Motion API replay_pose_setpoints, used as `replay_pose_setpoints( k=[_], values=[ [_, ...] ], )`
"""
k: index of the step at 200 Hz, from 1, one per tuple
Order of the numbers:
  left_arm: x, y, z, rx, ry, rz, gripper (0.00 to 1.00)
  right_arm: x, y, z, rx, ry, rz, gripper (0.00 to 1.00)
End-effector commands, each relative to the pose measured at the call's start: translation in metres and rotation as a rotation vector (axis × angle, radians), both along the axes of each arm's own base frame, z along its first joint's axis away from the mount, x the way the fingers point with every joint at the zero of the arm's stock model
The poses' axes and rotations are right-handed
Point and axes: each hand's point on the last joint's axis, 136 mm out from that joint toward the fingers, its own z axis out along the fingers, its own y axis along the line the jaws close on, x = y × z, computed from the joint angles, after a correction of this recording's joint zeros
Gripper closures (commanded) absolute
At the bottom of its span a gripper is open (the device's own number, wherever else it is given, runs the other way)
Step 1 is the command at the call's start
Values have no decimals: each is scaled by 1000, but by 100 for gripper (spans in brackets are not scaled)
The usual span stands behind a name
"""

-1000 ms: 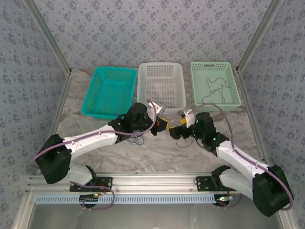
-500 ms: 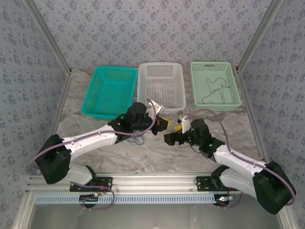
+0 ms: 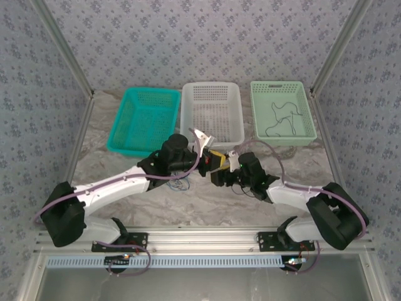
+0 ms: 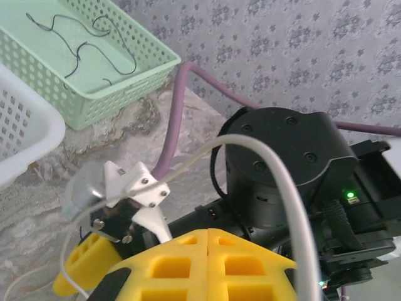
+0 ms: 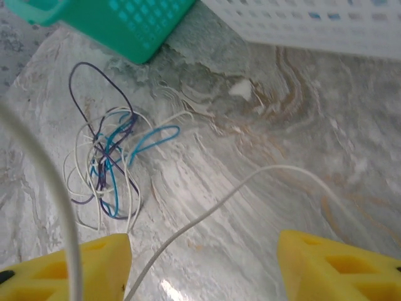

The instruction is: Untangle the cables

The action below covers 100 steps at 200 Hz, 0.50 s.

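A tangle of cables (image 5: pixel 103 169) lies on the marble table: a blue cable (image 5: pixel 147 138), a dark cable (image 5: pixel 81 81) and pale cream loops. From above, the tangle (image 3: pixel 180 185) peeks out under my left arm. One cream cable (image 5: pixel 250 179) runs out of it across the table, passing between the spread fingers of my right gripper (image 5: pixel 203 251), which is open just above it. My left gripper (image 4: pixel 208 233) is shut, pads pressed together, and I see nothing between them. The two grippers nearly meet mid-table, left gripper (image 3: pixel 213 160) and right gripper (image 3: pixel 219 174).
Three baskets stand at the back: a teal basket (image 3: pixel 150 91), a white basket (image 3: pixel 212 86) and a green basket (image 3: pixel 280 84) with a loose black cable (image 3: pixel 282 113) in it. The teal basket (image 5: pixel 125 25) stands just behind the tangle.
My right arm has swung left until its gripper sits right beside the left one, and its fingers have narrowed somewhat. The left arm has shifted only slightly.
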Motion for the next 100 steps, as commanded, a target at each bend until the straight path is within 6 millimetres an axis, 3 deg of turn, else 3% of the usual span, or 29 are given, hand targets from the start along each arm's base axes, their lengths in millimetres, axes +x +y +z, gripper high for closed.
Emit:
replay_pose_setpoints(
  k=[1, 13, 30, 42, 73, 89, 100],
  values=[
    [-5, 4, 10, -38, -21, 0, 96, 12, 10, 24, 28, -73, 2, 43],
    [-5, 4, 10, -46, -21, 4, 96, 13, 10, 25, 20, -80, 1, 50],
    [-4, 4, 10, -55, -18, 8, 95, 14, 8, 23, 9, -79, -3, 70],
    [-4, 5, 11, -55, -18, 10, 95, 13, 8, 23, 1, -80, 0, 79],
    [3, 14, 5, -21, 5, 51, 93, 7, 5, 27, -29, -79, 21, 92],
    [12, 25, -1, 15, 20, 119, 84, 5, 0, 29, -55, -75, 20, 96],
    [17, 33, -4, 39, 18, 167, 67, 3, -3, 30, -68, -68, 18, 98]
  ],
)
